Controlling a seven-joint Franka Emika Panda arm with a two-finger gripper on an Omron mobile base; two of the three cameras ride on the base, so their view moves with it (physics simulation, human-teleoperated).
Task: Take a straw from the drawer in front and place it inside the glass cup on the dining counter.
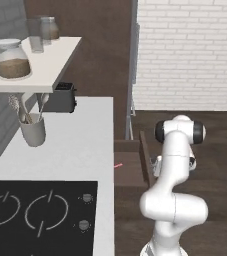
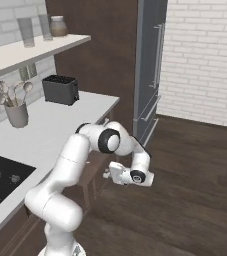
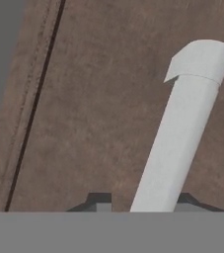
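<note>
Dark finger tips (image 3: 98, 200) of the jaws stand on either side of a pale grey bar handle (image 3: 182, 123). One tip looks to be against the bar and the other sits a little apart from it. The hand view is too close and cropped for me to tell whether the jaws are clamped on the handle or only set around it.

Behind the handle is the flat brown wooden front of the drawer (image 3: 93, 99). In the left base view the drawer (image 1: 132, 172) appears pulled partway out from under the white desk (image 1: 75, 150), with the arm's hand at its outer end. The straw (image 1: 118, 165) is a short pink-red sliver lying inside the drawer, at the side nearest the desk edge.

The step in hand is most likely opening the drawer by its handle, so the task is in its early part. For the next move, the jaws should keep pulling the drawer further open; only after that should they let go of the handle, rise above the drawer's front edge and come down over the straw. They should be turned so the tips close across its thin shaft.
</note>
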